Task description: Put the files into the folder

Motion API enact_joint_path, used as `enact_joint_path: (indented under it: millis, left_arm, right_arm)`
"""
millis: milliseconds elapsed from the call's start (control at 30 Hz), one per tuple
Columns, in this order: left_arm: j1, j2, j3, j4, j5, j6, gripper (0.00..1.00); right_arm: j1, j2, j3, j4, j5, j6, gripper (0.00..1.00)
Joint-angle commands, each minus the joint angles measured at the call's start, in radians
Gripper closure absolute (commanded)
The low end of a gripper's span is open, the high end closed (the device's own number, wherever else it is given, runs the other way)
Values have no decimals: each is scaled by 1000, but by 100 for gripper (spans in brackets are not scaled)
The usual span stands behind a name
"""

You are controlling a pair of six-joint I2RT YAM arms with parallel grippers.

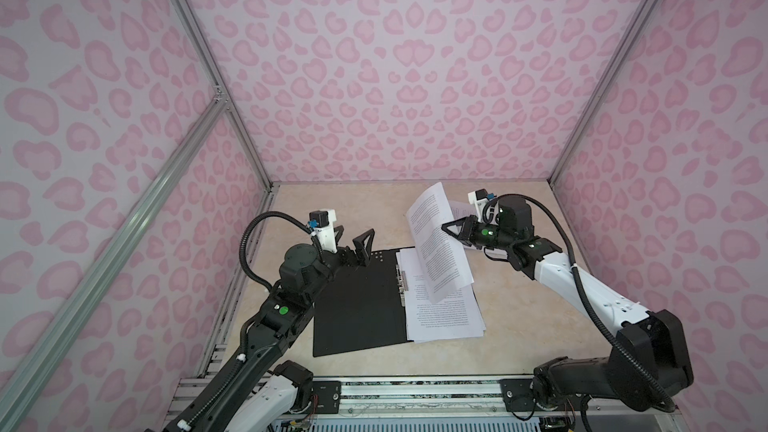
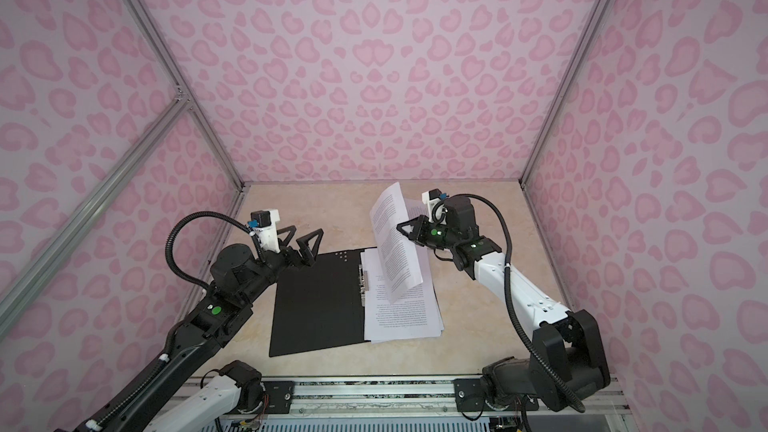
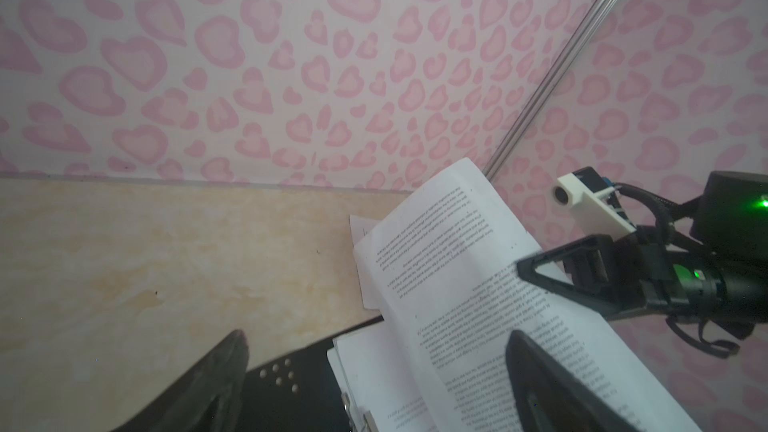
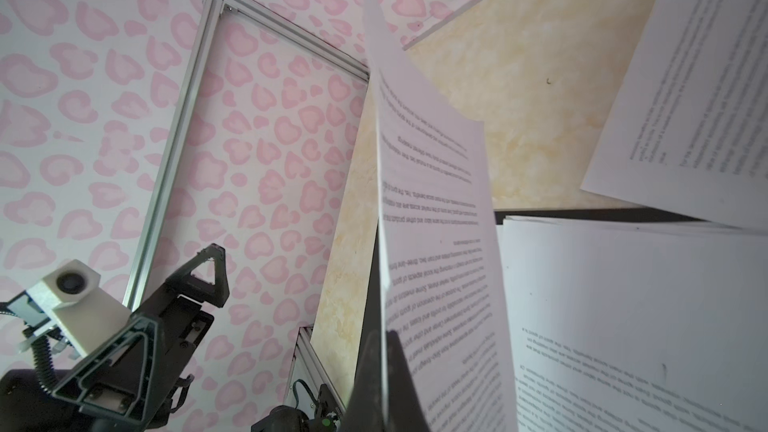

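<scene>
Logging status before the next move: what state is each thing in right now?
folder: open, flat, black inside up.
stack of sheets: lying on the folder's right half.
lifted sheet: raised, tilted, above the stack.
loose sheet: lying flat beyond the folder.
left gripper: open, empty.
right gripper: shut on the lifted sheet.

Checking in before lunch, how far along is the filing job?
Done: the folder lies open with a stack of sheets on its right half. In hand: the right gripper pinches one sheet above that stack. Left: another sheet on the table behind it.
</scene>
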Motion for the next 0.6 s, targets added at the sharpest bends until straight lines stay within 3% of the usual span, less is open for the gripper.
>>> enact_joint_path:
  millis: [0, 100, 267, 567]
  left_arm:
    - [1, -81, -36, -223, 82, 14, 2]
    - [0, -147, -77, -296, 92, 37, 2]
    - [0, -175, -61, -356, 130, 57, 2]
    - [0, -98, -63, -384, 161, 120, 2]
  right_arm:
    - [-48, -21, -60, -73, 42, -68, 100]
    - [-62, 17, -113, -147, 120, -229, 100]
    - [-43, 89, -212, -62, 154, -321, 100]
    - [-47, 90, -287, 0, 213, -346, 100]
